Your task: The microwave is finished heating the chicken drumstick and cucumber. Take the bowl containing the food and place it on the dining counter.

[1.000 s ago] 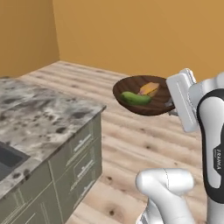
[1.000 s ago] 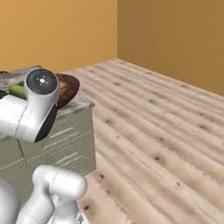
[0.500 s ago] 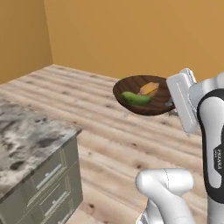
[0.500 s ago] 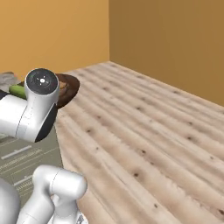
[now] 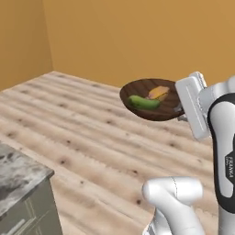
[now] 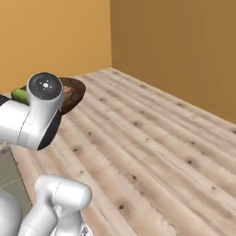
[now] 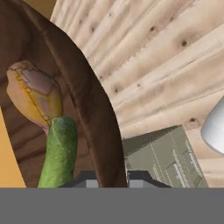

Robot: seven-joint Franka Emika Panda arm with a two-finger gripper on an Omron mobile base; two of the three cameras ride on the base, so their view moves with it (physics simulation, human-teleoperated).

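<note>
The bowl (image 5: 153, 98) is up in the air, high over the wooden floor (image 5: 82, 133). The claw (image 7: 107, 177) is pinching the bowl's rim, with one tip inside the wall and one tip outside. The bowl sticks out flat from the claw, away from the white arm (image 5: 225, 137).

Inside the bowl, just past the claw, lies the cucumber (image 5: 143, 102). The chicken drumstick (image 5: 159, 92) sits a bit farther in and touches the cucumber's end. In the hand view the cucumber (image 7: 59, 153) comes nearly down to the claw tips, and the chicken drumstick (image 7: 35, 94) is just beyond it.

The bowl looks hard and stiff, like wood, so it will not bend or squash. It is held at one edge only, so I think it could tip if the arm jerks. The food is loose and the cucumber looks long and round, so it could roll or slide out. The bowl is shallow, so keeping it flat matters.

The rim is a good place to hold, and the claw has it there.

A corner of the speckled bench (image 5: 18, 176) shows low down and well away from the claw. The bowl is not on it yet.
</note>
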